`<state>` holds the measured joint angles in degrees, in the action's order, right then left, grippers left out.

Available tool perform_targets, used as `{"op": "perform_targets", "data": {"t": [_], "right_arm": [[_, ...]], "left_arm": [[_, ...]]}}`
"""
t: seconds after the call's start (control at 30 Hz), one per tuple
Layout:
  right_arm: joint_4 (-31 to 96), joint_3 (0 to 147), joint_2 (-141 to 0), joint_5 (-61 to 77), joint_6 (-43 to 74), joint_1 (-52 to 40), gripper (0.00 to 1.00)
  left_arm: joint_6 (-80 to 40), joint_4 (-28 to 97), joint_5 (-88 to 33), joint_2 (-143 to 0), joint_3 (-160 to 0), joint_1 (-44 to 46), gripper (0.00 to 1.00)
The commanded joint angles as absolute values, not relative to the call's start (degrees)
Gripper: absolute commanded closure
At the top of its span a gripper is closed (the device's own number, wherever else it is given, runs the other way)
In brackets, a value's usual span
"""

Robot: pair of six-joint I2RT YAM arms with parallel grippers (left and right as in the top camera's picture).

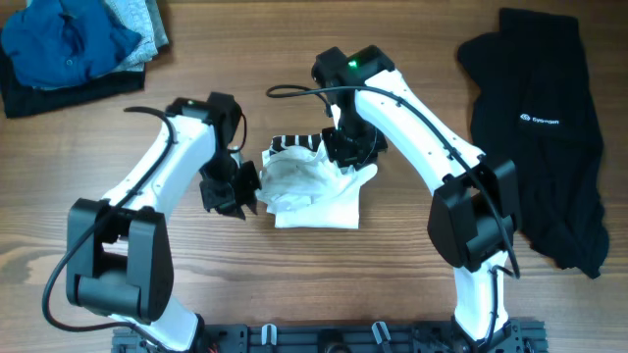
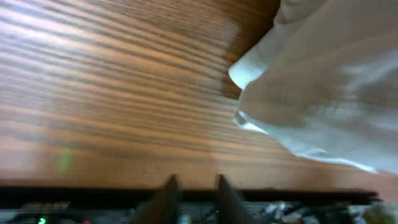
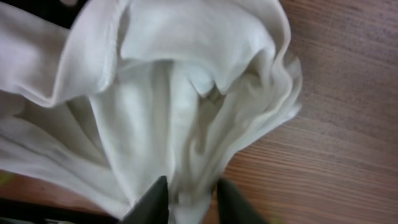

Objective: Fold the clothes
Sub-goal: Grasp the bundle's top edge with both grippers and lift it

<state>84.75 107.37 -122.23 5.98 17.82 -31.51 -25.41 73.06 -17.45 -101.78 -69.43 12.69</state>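
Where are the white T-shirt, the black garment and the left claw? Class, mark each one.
white T-shirt [image 1: 314, 196], overhead view, its crumpled white middle.
black garment [image 1: 549, 176], overhead view, plain cloth below its logo.
left claw [image 2: 194, 184], left wrist view, midway between its fingertips.

Your left claw [image 2: 194, 196] shows at the bottom edge, its two dark fingertips [image 2: 165, 194] a little apart with the bench's dark edge and clutter beyond it between them. The white T-shirt [image 2: 323, 81] fills the upper right. Its bunched edge lies on the wood, clear of the claw.
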Motion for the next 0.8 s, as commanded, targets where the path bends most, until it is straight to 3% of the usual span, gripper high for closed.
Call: {"op": "perform_targets", "data": {"t": [0.0,0.1,0.27,0.3,0.37,0.4,0.47,0.7,0.77], "right_arm": [[84.68,103.98,-120.11,7.27,19.79,-32.86,0.57],[85.19,103.44,-120.09,7.01,21.12,-32.93,0.62],[85.08,104.84,-116.88,1.61,22.90,-31.35,0.57],[84.79,105.19,-115.85,1.21,22.92,-30.65,0.53],[83.13,105.49,-113.80,1.26,22.57,-28.73,0.28],[81.93,105.49,-113.10,1.30,22.26,-27.77,0.21],[79.61,105.49,-112.79,3.27,19.33,-26.20,0.20],[77.36,105.30,-117.95,10.81,14.79,-24.56,0.21],[77.34,105.30,-119.35,10.79,14.79,-25.04,0.21]], "left_arm": [[-24.73,70.81,-17.80,-101.36,-67.44,12.95,0.86],[-24.69,69.52,-18.00,-101.23,-68.82,12.62,0.95],[-22.65,70.11,-17.93,-100.77,-76.03,12.10,0.95],[-22.33,70.00,-17.93,-100.49,-77.38,12.10,0.91],[-22.31,69.04,-17.98,-100.49,-79.85,12.10,0.83],[-22.33,67.61,-18.00,-100.49,-80.58,12.10,0.79],[-22.31,64.36,-18.41,-100.49,-80.75,12.27,0.59],[-19.64,58.78,-22.83,-105.03,-80.75,15.73,0.41],[-19.66,58.41,-23.07,-107.00,-80.75,17.26,0.42]]}}
